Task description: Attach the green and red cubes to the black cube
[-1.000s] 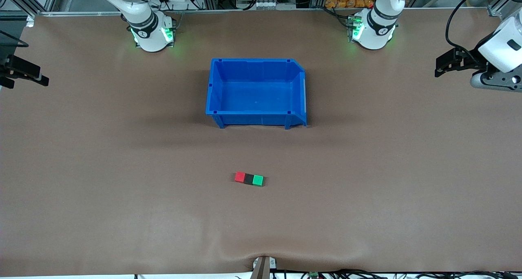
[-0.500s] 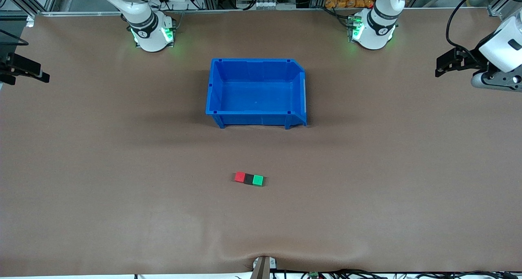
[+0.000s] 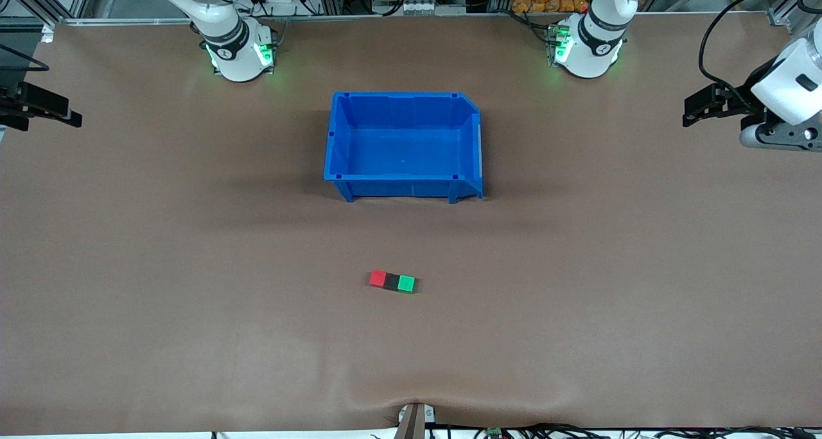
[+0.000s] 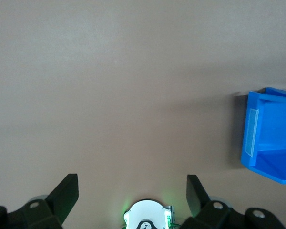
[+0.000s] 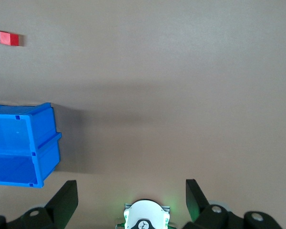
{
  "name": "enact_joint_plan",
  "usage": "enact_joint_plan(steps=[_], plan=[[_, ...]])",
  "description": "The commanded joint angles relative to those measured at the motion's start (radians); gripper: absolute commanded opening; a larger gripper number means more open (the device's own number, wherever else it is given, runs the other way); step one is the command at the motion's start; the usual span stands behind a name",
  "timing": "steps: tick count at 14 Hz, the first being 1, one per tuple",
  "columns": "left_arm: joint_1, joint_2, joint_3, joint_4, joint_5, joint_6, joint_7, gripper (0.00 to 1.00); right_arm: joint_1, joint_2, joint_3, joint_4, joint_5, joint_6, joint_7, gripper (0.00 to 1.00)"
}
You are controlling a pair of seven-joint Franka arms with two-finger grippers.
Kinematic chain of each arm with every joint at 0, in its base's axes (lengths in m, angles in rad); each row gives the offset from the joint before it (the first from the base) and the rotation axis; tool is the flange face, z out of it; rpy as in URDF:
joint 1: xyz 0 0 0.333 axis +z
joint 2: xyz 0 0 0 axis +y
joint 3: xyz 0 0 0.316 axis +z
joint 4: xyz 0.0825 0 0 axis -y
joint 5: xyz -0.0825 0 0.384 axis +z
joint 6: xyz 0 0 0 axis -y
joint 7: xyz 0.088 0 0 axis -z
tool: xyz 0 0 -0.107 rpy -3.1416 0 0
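The right gripper (image 3: pixel 61 115) hung spread wide and empty over the right arm's end of the table. Nearer the camera than the blue plastic bin (image 3: pixel 404 192) lay the small red cube (image 3: pixel 378 278), matte black cube (image 3: pixel 392 281) and green cube (image 3: pixel 406 284), touching in a row. They looked light, rigid, best pinched across flat faces. The left gripper (image 3: pixel 703 105) waited equally wide, empty.

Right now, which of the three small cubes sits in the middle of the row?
The black cube, flanked by the red cube toward the right arm's end and the green cube toward the left arm's.
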Motion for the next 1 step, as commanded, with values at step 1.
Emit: enact_joint_plan(steps=[1], plan=[[0.005, 0.011, -0.006, 0.037, 0.020, -0.024, -0.014, 1.00, 0.002, -0.018, 0.024, -0.012, -0.015, 0.019, -0.011, 1.00]])
